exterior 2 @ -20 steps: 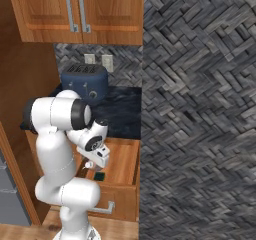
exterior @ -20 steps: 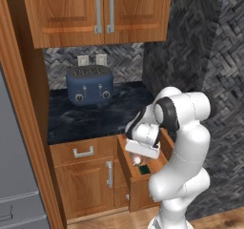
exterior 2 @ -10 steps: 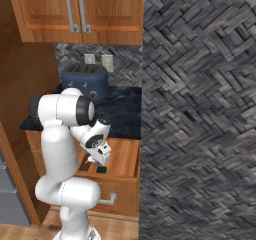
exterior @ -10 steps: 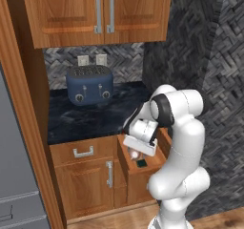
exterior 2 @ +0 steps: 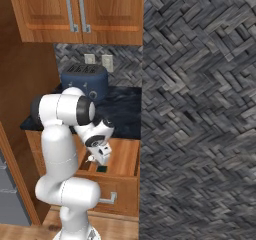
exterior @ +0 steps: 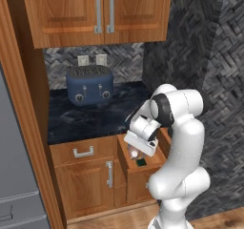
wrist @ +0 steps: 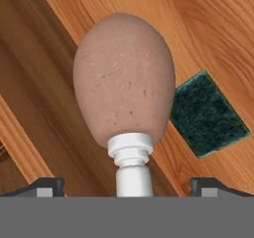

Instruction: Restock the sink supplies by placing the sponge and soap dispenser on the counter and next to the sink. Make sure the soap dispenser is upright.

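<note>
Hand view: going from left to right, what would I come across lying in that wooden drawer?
Drawer wall → soap dispenser, lying with its white pump toward the camera → sponge, dark green face up.

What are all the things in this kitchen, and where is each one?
soap dispenser: one, brown with a white pump top, lying in the open drawer, right under the hand.
sponge: one, dark green, flat on the drawer floor beside the soap dispenser.
drawer: one, wooden, pulled open below the counter.
counter: one, dark blue-black stone.
toaster: one, dark blue, at the back of the counter.
wall outlets: two, pale, behind the toaster.
upper cabinets: two wooden doors with metal handles, above the counter.
lower cabinet door: one, wooden, left of the open drawer.
gripper: one, dark fingertips, open, poised over the soap dispenser.
</note>
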{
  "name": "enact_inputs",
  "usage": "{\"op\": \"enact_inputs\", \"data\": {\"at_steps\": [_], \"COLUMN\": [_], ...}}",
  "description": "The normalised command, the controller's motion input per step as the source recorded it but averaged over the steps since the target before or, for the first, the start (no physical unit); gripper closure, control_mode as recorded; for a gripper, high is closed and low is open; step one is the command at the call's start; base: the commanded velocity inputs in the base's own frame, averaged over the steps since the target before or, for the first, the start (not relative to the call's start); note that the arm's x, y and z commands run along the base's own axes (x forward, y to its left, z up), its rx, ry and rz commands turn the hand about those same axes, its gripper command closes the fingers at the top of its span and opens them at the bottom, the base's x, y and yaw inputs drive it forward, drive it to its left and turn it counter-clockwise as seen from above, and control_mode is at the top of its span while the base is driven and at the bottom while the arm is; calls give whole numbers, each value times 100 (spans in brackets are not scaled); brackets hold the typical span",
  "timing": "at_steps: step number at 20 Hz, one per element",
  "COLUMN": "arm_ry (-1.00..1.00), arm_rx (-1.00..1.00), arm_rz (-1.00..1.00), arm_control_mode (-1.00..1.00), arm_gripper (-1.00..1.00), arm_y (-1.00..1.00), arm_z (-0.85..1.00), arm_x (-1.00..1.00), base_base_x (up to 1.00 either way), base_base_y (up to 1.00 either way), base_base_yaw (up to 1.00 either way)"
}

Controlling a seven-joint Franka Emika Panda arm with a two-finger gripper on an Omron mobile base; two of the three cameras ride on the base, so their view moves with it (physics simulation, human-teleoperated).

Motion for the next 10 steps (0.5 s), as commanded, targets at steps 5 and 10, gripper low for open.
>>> {"op": "enact_inputs", "data": {"at_steps": [5, 10], "arm_ry": [-15, -4], "arm_rx": [6, 2], "arm_rz": [-7, -4], "arm_control_mode": [-100, -100], "arm_gripper": [-100, -100], "arm_y": [-14, 2], "arm_z": [-5, -41], "arm_x": [0, 0], "base_base_x": [0, 0], "base_base_y": [0, 0], "base_base_yaw": [0, 0]}}
